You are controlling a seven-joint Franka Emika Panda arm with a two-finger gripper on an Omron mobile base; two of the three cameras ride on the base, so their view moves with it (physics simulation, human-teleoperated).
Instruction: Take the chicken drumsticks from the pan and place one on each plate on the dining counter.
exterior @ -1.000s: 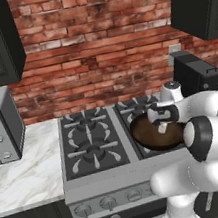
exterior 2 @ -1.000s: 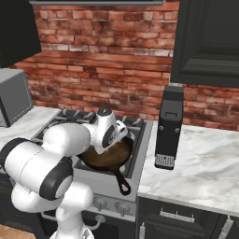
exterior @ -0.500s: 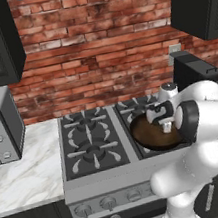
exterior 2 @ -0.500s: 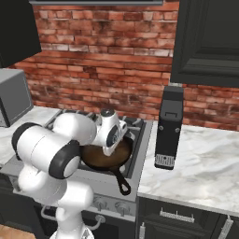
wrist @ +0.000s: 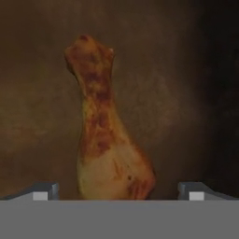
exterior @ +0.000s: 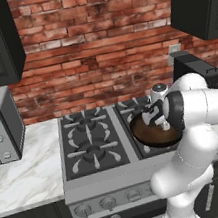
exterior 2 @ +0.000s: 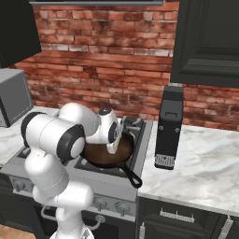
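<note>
From the left base view, we've got our arm bent low over the pan [exterior: 153, 134] on the stove [exterior: 92, 144]. Right base view: the wrist hangs right above the pan's [exterior 2: 109, 154] brown inside, handle toward us. Hand view: 1 chicken drumstick [wrist: 105, 135] lies on the pan floor, centred between our wide-open gripper [wrist: 119, 191] tips, nothing held, probably lined up to grab.
</note>
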